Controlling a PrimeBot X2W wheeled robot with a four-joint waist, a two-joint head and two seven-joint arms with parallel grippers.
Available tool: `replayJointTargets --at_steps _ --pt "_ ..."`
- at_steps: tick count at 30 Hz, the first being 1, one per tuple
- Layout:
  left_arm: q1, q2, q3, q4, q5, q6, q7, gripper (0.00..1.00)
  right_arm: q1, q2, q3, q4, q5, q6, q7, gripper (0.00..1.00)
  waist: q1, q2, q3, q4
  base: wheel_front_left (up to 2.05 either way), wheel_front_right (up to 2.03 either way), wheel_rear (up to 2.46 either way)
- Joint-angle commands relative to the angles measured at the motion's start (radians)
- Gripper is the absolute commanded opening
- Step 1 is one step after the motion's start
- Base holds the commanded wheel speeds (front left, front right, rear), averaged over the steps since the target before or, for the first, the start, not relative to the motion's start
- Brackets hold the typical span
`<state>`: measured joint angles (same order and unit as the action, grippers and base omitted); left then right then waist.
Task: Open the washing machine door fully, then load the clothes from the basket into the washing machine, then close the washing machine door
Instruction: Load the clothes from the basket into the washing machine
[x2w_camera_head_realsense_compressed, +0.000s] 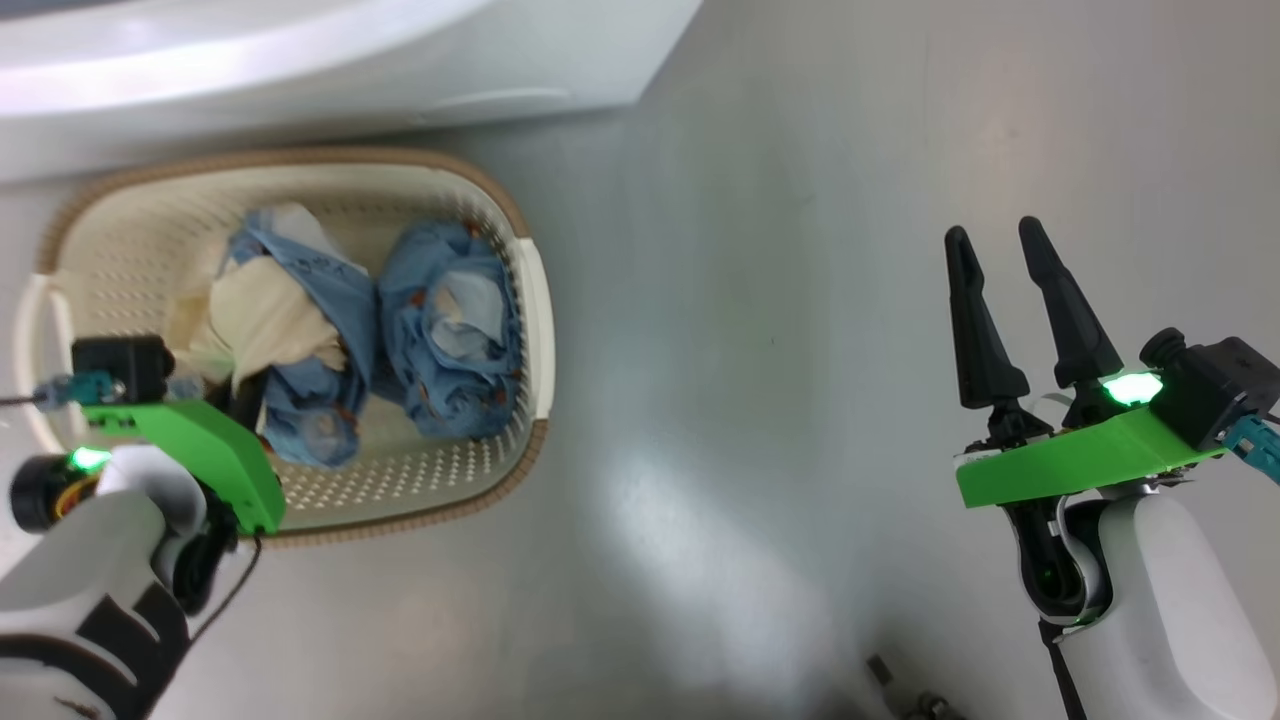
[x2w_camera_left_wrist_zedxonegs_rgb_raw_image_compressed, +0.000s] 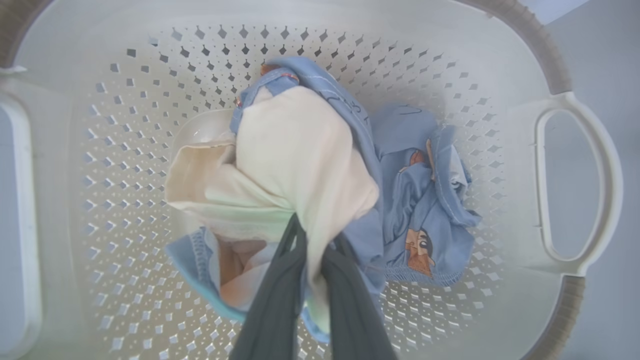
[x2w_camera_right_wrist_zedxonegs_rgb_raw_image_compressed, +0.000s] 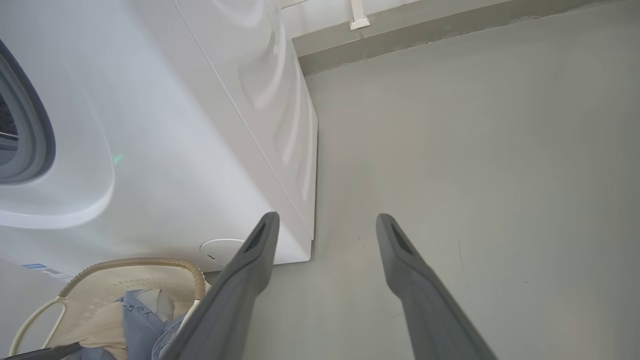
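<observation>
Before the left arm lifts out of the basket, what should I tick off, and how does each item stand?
1. Grip: left end effector shut on the cream-white piece: ok.
2. Snag: blue garment wrapped around that piece, may lift too: cannot tell.
3. Other arm: right end effector open, over the floor, apart from the basket: ok.
4. Basket upright, close to the washing machine: ok.
5. Door fully open: cannot tell.

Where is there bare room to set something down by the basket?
Bare floor between basket and right gripper. Inside it, a bare strip along the near wall. Crowded: its middle, with clothes and left gripper shut on them.
</observation>
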<state>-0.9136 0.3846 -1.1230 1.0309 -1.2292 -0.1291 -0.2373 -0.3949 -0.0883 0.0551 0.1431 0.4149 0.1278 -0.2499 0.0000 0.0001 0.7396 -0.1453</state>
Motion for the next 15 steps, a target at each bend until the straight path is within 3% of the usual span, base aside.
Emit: replayJointTargets --at_steps 1,6,12,13,15 --pt "0.035 0.030 0.015 -0.012 -0.007 -0.002 -0.019 0.00 0.032 -0.007 0.018 -0.011 -0.002 0.003 -0.012 1.00 0.0000 -0.0001 -0.071 0.029 0.00 0.00 0.00" --pt "0.056 0.034 0.098 -0.052 0.053 -0.002 -0.024 0.00 0.052 -0.021 0.013 0.004 0.006 0.003 -0.012 1.00 0.0000 -0.0001 -0.152 0.050 0.00 0.00 0.00" --pt "0.160 0.017 0.312 -0.137 0.225 -0.002 -0.024 0.00 0.095 -0.039 0.004 0.023 0.017 0.003 -0.012 1.00 0.0000 -0.0001 -0.258 0.072 0.00 0.00 0.00" --pt "0.160 0.017 0.312 -0.137 0.225 -0.002 -0.024 0.00 0.095 -0.039 0.004 0.023 0.017 0.003 -0.012 1.00 0.0000 -0.0001 -0.258 0.072 0.00 0.00 0.00" --pt "0.229 0.004 0.426 -0.193 0.318 -0.002 -0.024 0.00 0.122 -0.049 0.001 0.033 0.025 0.003 -0.012 1.00 0.0000 -0.0001 -0.310 0.079 0.00 0.00 0.00"
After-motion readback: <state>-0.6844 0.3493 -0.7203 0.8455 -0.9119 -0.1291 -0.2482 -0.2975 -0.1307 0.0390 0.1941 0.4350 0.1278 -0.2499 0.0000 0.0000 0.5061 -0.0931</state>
